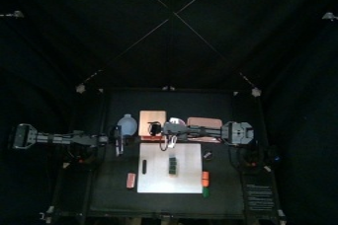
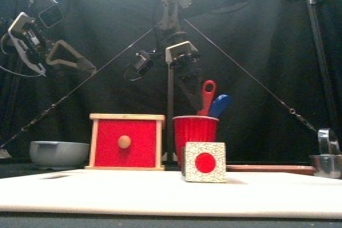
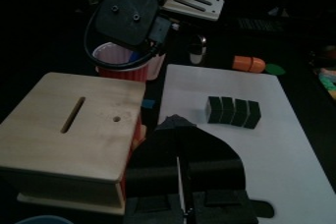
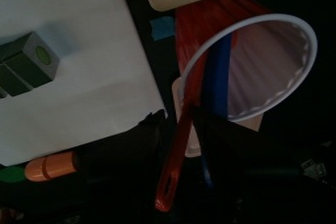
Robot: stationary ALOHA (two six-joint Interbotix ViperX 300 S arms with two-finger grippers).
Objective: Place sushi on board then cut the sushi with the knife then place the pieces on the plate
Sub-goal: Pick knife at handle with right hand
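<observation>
Sushi [image 1: 173, 162] lies on the board [image 3: 282, 159], mid-frame from above. It looks like the knife-fetching step: the right gripper [image 4: 197, 132], jaws apart, hangs over the cup [image 2: 195, 130]. Next, I'd guess, it must drop and pinch the red knife [image 2: 207, 92]. The left gripper [image 3: 168, 122], jaws together, idles at left.

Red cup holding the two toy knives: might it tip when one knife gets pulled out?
Possibly: the red cup looks tall, narrow and light. The red knife and blue knife lean on its rim, so a sideways tug could lever it. A straight lift seems safer.
</observation>
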